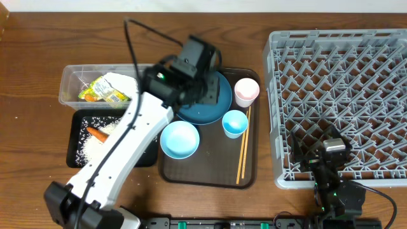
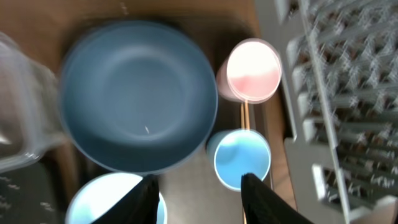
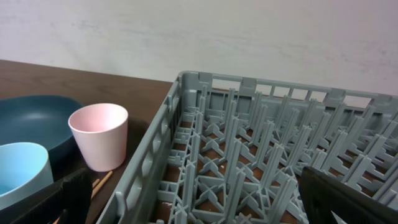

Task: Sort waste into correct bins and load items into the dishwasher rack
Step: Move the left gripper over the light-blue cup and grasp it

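Waste is judged sorted: wrapper (image 1: pixel 105 91) and napkin (image 1: pixel 124 81) lie in the tub (image 1: pixel 70 83), carrot (image 1: pixel 97 133) and rice (image 1: pixel 89 149) in the black tray (image 1: pixel 75 137). The rack (image 1: pixel 343 95) is empty (loading not begun). Plate (image 2: pixel 140 93), bowl (image 1: pixel 179 140), pink cup (image 1: pixel 247 91), blue cup (image 1: pixel 234 122) and chopsticks (image 1: pixel 243 149) sit on the brown tray (image 1: pixel 203 172). The left hand (image 2: pixel 200 190) is held half-open above the plate, grasping nothing. The right hand (image 3: pixel 196 199) is spread wide and empty, by the rack.
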